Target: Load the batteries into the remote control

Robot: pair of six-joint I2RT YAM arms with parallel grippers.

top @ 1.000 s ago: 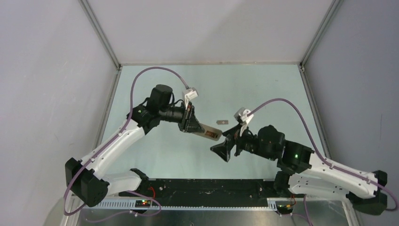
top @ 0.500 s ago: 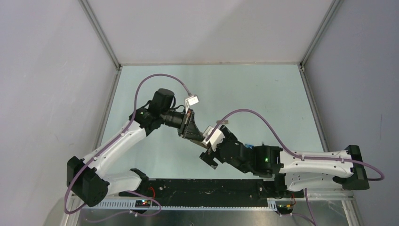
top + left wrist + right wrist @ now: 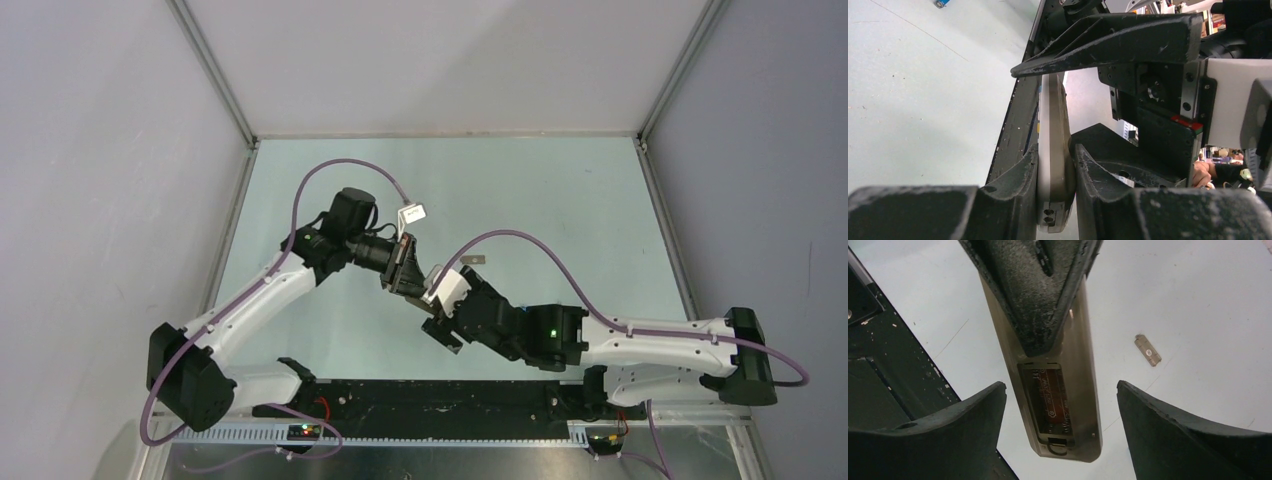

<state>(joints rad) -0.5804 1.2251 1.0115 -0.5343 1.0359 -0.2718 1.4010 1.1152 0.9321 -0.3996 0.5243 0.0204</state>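
Right gripper [image 3: 1060,390] has come down beside the remote since a second ago; jaws wide, straddling the remote [image 3: 1083,365] without touching. Left gripper [image 3: 1055,165] clamped on remote (held off table [image 3: 560,200]), long axis pointing toward right arm, open battery slot showing. Blue battery [image 3: 940,3] on table.

Left pincer [image 3: 1055,150] clamped tight; right pincer [image 3: 1060,384] spread wide, tip to tip.

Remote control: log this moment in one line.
left gripper: shut on remote control | right gripper: open, flanking its slot end | battery slot: uncovered, empty-looking
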